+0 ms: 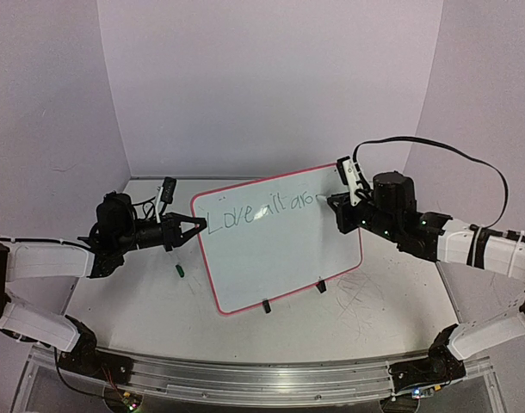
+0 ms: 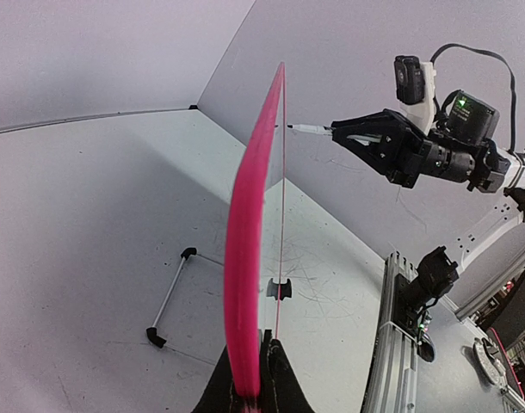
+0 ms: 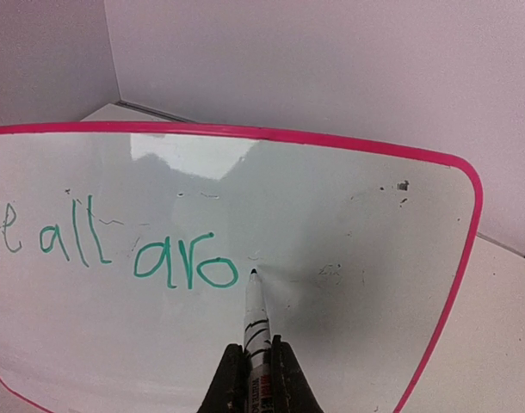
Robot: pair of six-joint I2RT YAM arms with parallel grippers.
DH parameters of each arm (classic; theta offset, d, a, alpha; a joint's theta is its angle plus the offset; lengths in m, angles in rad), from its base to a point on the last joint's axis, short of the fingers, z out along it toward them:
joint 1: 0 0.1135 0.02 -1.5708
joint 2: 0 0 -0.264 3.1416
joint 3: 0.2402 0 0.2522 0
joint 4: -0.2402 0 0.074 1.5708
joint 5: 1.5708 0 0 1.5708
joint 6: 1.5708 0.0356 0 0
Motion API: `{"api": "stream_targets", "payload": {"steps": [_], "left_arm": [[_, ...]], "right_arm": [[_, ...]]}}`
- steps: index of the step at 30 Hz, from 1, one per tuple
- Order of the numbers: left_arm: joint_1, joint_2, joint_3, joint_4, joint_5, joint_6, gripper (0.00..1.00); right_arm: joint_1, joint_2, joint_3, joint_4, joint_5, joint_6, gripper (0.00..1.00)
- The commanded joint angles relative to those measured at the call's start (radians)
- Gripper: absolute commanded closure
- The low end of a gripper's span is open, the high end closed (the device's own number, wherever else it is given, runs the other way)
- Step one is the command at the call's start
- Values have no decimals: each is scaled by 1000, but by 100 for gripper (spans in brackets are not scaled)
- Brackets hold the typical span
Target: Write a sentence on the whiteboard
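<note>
We see the left hand (image 1: 200,227) clamp the whiteboard (image 1: 284,258), the right hand (image 1: 333,204) clench a marker (image 3: 255,317), at a scuffed bench (image 1: 379,297), lilac walls (image 1: 271,77).

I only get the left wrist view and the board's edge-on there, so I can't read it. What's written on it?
Observer: In the top view the sentence on the whiteboard reads "Love all aro", in green.
Operator: Where's the pen tip?
Observer: The marker in the right pincer points just right of the last "o".
Operator: Anything loose nearby?
Observer: A small green piece lies on the table near the left pincer.
</note>
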Motion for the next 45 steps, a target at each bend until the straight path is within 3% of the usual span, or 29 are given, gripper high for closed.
{"api": "stream_targets", "payload": {"steps": [1,20,45], "left_arm": [[5,15,-7,-92,-44,92,100],[5,13,-6,-92,-36,96,100],[4,10,-3,-93,-38,91,100]], "right_arm": [[-1,6,35,55,39,6,100],[-1,51,60,64,19,16,100],[-1,-10,-15,-13,10,71,100]]}}
